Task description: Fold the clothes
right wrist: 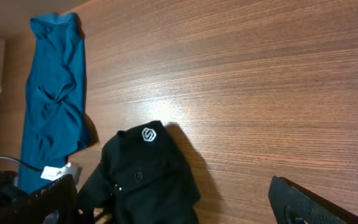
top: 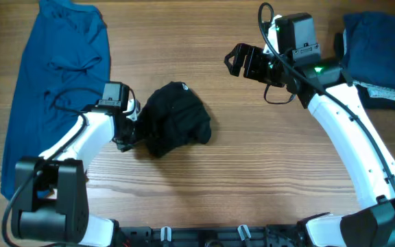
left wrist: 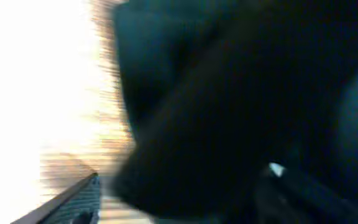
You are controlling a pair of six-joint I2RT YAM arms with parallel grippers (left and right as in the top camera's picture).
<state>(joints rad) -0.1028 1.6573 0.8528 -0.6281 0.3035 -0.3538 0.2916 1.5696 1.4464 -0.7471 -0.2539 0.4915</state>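
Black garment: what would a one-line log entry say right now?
left gripper: at crumpled black garment, grip unclear | right gripper: open, empty | blue garment: unfolded

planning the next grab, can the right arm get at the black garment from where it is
Probably yes: only bare table lies between the open right gripper and the black garment; the left gripper sits at its far edge.

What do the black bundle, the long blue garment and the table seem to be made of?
The black bundle looks like soft matte fabric, perhaps knit: it crumples in rounded folds. The blue garment seems thin matte cloth, possibly cotton: it lies flat with fine wrinkles. The table is wood or wood-look laminate, slightly glossy: straight grain lines and a pale glare patch.
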